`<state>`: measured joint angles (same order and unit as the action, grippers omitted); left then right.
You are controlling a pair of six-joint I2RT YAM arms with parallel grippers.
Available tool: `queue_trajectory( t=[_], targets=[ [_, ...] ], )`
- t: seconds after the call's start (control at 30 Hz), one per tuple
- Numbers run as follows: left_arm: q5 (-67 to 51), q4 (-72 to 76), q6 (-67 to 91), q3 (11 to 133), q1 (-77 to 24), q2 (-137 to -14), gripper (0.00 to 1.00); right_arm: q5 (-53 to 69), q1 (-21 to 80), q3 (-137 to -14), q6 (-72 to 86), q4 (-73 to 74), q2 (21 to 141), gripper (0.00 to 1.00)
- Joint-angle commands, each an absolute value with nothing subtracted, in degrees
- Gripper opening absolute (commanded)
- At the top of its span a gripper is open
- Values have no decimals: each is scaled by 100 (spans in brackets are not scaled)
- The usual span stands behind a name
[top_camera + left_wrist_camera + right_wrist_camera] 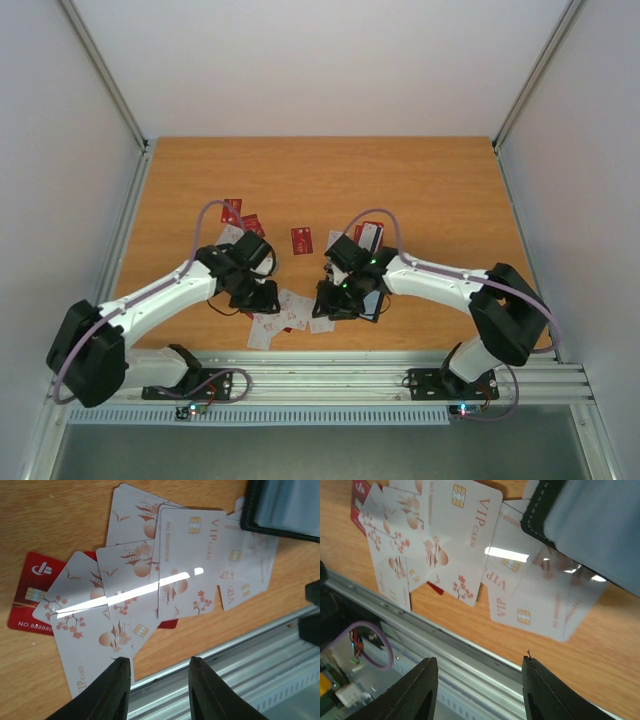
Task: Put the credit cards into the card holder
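Several white credit cards with red marks lie overlapped near the table's front edge, between my two grippers. More red cards lie further back. The left gripper hangs open and empty near the front edge, its left fingertip over the nearest white card. A red card sticks out from under the pile. The card holder lies open, black-rimmed with a bluish-grey inside, on top of some cards. My right gripper is open and empty, just left of it over the cards.
An aluminium rail runs along the table's front edge in front of both grippers. A purple cable and electronics sit below it. The two wrists are close together. White walls enclose the table on three sides.
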<state>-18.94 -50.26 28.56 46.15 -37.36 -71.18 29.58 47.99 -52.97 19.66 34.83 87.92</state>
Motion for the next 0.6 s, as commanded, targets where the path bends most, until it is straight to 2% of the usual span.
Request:
queue_trajectory(
  t=[0.0, 0.17, 0.37, 0.57],
  targets=[
    [-2091, -4350, 3034, 4570, -3695, -7572, 33, 2557, 5095, -5237, 2979, 2559, 9125, 48],
    [-2416, -4199, 2733, 5063, -3534, -8226, 33, 2432, 5245, -5022, 3448, 2197, 9236, 48],
    [-2729, -4212, 2152, 5751, -3276, -9319, 34, 2344, 5414, -4361, 4425, 1106, 9213, 49],
    [-2949, -4483, 1518, 6389, -3252, -10141, 35, 2209, 5790, -4289, 4879, 494, 9404, 49]
  ],
)
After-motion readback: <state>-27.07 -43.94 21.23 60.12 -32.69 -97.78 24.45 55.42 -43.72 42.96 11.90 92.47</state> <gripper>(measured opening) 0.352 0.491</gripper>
